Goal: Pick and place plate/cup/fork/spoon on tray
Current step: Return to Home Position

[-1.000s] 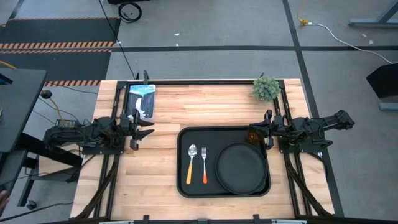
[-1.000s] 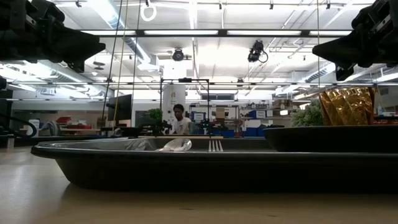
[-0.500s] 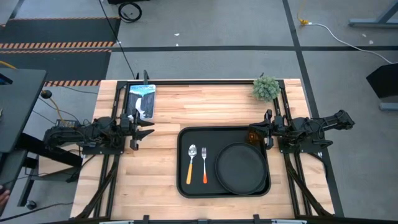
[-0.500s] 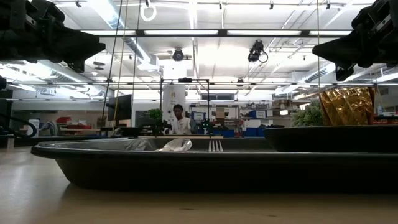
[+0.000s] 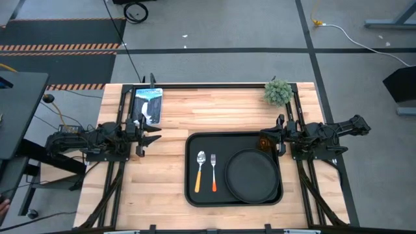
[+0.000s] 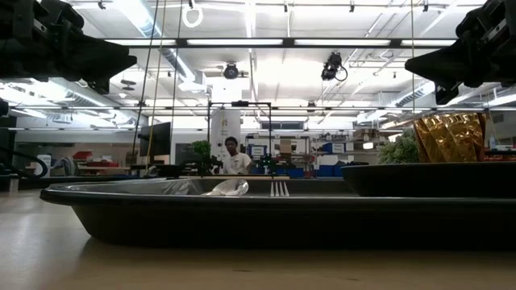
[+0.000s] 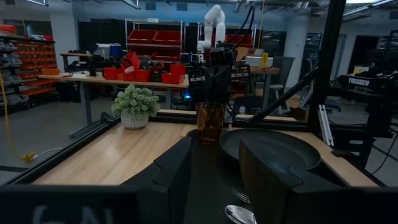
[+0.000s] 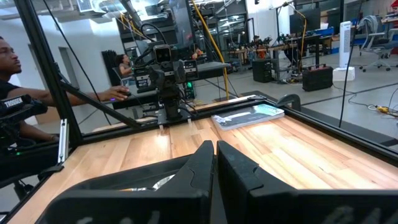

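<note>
The black rectangular tray (image 5: 192, 146) lies in the middle of the table. The round black plate (image 5: 252, 175) rests on its right half. The spoon (image 5: 199, 170) and the fork (image 5: 213, 173) lie side by side on its left half, handles toward the near edge. The amber cup (image 5: 264, 141) stands upright in the tray's far right corner and also shows in the low view (image 6: 450, 137). My right gripper (image 5: 280, 136) hovers shut just right of the cup and higher than it (image 6: 439, 68). My left gripper (image 5: 151, 134) hovers open left of the tray, pointing at it.
A small potted plant (image 5: 278, 92) stands at the far right corner of the table. A blue-and-white booklet (image 5: 147, 104) lies at the far left. A person (image 8: 12, 56) sits beyond the table's left side. Bare wood lies between my left gripper and the tray.
</note>
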`<act>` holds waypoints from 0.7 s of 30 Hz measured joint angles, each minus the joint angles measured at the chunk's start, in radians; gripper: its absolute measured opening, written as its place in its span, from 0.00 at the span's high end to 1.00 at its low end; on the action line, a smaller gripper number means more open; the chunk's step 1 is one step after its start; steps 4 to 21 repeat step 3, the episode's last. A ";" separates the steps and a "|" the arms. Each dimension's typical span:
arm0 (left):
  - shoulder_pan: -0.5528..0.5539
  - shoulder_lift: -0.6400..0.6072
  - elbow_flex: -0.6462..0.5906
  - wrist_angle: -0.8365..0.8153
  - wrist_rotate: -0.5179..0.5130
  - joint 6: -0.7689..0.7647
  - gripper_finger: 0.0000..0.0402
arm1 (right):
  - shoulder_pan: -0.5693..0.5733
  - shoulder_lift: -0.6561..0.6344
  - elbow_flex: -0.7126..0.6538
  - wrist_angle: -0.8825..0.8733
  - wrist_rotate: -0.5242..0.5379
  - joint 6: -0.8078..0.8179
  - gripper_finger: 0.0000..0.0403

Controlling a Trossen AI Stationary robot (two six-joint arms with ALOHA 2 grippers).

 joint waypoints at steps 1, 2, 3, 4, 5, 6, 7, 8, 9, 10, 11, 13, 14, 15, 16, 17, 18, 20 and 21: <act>0.000 0.000 0.000 0.000 0.000 0.000 0.65 | 0.000 0.000 0.000 0.000 0.000 0.000 0.93; 0.000 0.000 0.000 0.000 0.000 0.000 0.65 | 0.000 0.000 0.000 0.000 0.000 0.000 0.93; 0.000 0.000 0.000 0.000 0.000 0.000 0.65 | 0.000 0.000 0.000 0.000 0.000 0.000 0.93; 0.000 0.000 0.000 0.000 0.000 0.000 0.65 | 0.000 0.000 0.000 0.000 0.000 0.000 0.93; 0.000 0.000 0.000 0.000 0.000 0.000 0.65 | 0.000 0.000 0.000 0.000 0.000 0.000 0.93; 0.000 0.000 0.000 0.000 0.000 0.000 0.65 | 0.000 0.000 0.000 0.000 0.000 0.000 0.93; 0.000 0.000 0.000 0.000 0.000 0.000 0.65 | 0.000 0.000 0.000 0.000 0.000 0.000 0.93; 0.000 0.000 0.000 0.000 0.000 0.000 0.65 | 0.000 0.000 0.000 0.000 0.000 0.000 0.93; 0.000 0.000 0.000 0.000 0.000 0.000 0.65 | 0.000 0.000 0.000 0.000 0.000 0.000 0.93; 0.000 0.000 0.000 0.000 0.000 0.000 0.65 | 0.000 0.000 0.000 0.000 0.000 0.000 0.93; 0.000 0.000 0.000 0.000 0.000 0.000 0.65 | 0.000 0.000 0.000 0.000 0.000 0.000 0.93; 0.000 0.000 0.000 0.000 0.000 0.000 0.65 | 0.000 0.000 0.000 0.000 0.000 0.000 0.93; 0.000 0.000 0.000 0.000 0.000 0.000 0.65 | 0.000 0.000 0.000 0.000 0.000 0.000 0.93; 0.000 0.000 0.000 0.000 0.000 0.000 0.65 | 0.000 0.000 0.000 0.000 0.000 0.000 0.93; 0.000 0.000 0.000 0.000 0.000 0.000 0.65 | 0.000 0.000 0.000 0.000 0.000 0.000 0.93; 0.000 0.000 0.000 0.000 0.000 0.000 0.65 | 0.000 0.000 0.000 0.000 0.000 0.000 0.93; 0.000 0.000 0.000 0.000 0.000 0.000 0.65 | 0.000 0.000 0.000 0.000 0.000 0.000 0.93; 0.000 0.000 0.000 0.000 0.000 0.000 0.65 | 0.000 0.000 0.000 0.000 0.000 0.000 0.93; 0.000 0.000 0.000 0.000 0.000 0.000 0.65 | 0.000 0.000 0.000 0.000 0.000 0.000 0.93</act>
